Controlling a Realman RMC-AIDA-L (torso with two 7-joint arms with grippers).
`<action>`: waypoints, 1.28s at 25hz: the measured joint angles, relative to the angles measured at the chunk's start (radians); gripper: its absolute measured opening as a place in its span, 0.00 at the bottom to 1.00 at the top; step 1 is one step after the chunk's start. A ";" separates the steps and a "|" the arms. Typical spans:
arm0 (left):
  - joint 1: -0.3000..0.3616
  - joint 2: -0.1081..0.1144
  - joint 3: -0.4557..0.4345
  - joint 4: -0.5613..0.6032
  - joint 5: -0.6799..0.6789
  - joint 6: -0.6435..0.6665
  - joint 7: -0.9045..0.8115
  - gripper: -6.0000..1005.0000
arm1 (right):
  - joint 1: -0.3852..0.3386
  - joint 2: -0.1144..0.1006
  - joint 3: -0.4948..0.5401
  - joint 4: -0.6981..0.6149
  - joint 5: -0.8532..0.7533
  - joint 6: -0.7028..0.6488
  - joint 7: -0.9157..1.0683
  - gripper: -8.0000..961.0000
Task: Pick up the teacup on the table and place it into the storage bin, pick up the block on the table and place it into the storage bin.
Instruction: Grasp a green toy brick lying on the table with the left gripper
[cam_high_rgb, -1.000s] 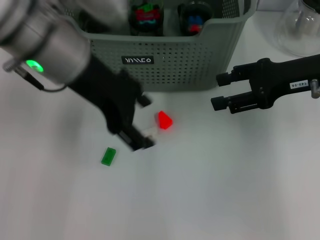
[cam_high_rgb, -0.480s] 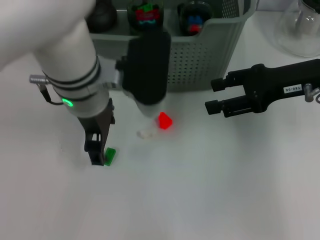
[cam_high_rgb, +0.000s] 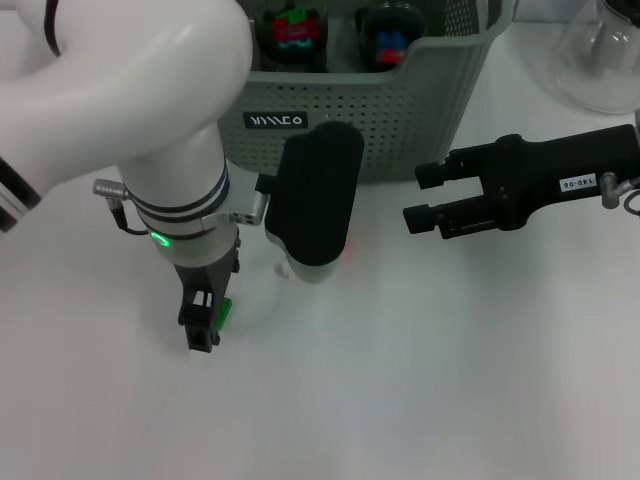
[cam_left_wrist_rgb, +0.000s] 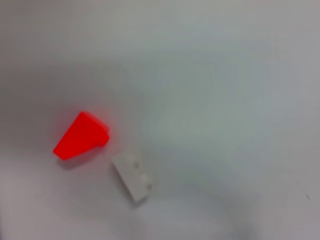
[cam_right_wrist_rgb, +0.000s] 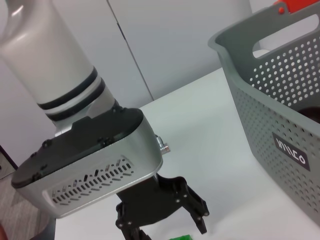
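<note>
1. A white table (cam_high_rgb: 420, 380) fills the head view; the grey-green bin (cam_high_rgb: 400, 110) stands at its far edge, its black label (cam_high_rgb: 276, 121) facing the robot; dark items with red, green and blue bits sit inside it, too small to name.
2. The left gripper (cam_high_rgb: 203, 322) points down at the table, near the bin's front and on the robot's left; its dark fingers are spread wide and reach the surface.
3. A green block (cam_high_rgb: 225, 312) lies on the table just beside those fingers, on their right side; whether it sits between them or against one cannot be told; the right wrist view shows a sliver of it (cam_right_wrist_rgb: 181, 237) below the parted fingers.
4. The left wrist view shows a red block (cam_left_wrist_rgb: 81, 136) and a white block (cam_left_wrist_rgb: 132, 176) lying close together on the table, apart from the gripper.
5. The right gripper (cam_high_rgb: 415, 195) hovers over the table at the right, level with the bin's front corner, fingers apart, holding nothing.
6. A clear glass vessel (cam_high_rgb: 600, 60) stands at the far right.
</note>
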 joint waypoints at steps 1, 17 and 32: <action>-0.001 0.000 0.000 -0.007 -0.004 -0.006 0.003 0.83 | 0.000 0.000 0.000 0.000 0.000 0.000 0.000 0.81; -0.007 -0.001 -0.010 -0.079 -0.030 -0.044 0.029 0.81 | 0.000 0.001 0.006 -0.001 0.000 0.003 0.000 0.81; -0.030 0.001 -0.058 -0.136 -0.039 -0.056 0.037 0.74 | -0.003 0.003 0.007 -0.001 0.000 0.003 0.000 0.81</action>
